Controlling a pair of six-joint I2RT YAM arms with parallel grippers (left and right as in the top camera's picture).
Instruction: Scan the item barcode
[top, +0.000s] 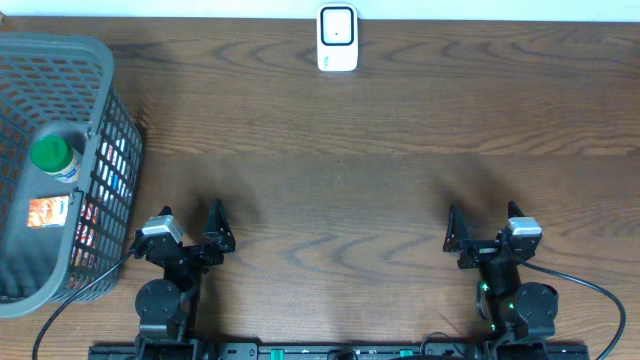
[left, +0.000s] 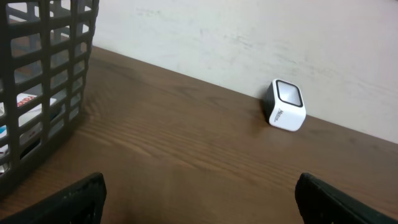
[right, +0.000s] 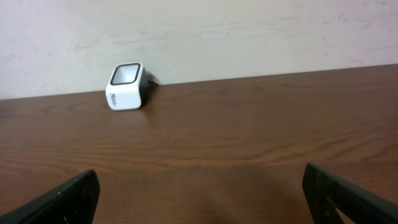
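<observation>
The white barcode scanner (top: 337, 38) stands at the table's far edge, seen too in the left wrist view (left: 286, 106) and the right wrist view (right: 126, 86). Items lie in the grey basket (top: 104, 90) at the left: a bottle with a green cap (top: 52, 155) and an orange-labelled packet (top: 47, 212). My left gripper (top: 190, 218) rests near the front edge beside the basket, open and holding nothing (left: 199, 199). Far to the right, my right gripper (top: 484, 218) is likewise open with nothing in it (right: 199, 196).
The basket's mesh wall (left: 43, 74) rises close on the left of my left gripper, with more packets visible through it. A pale wall runs behind the table's far edge. Bare brown wood lies between the grippers and the scanner.
</observation>
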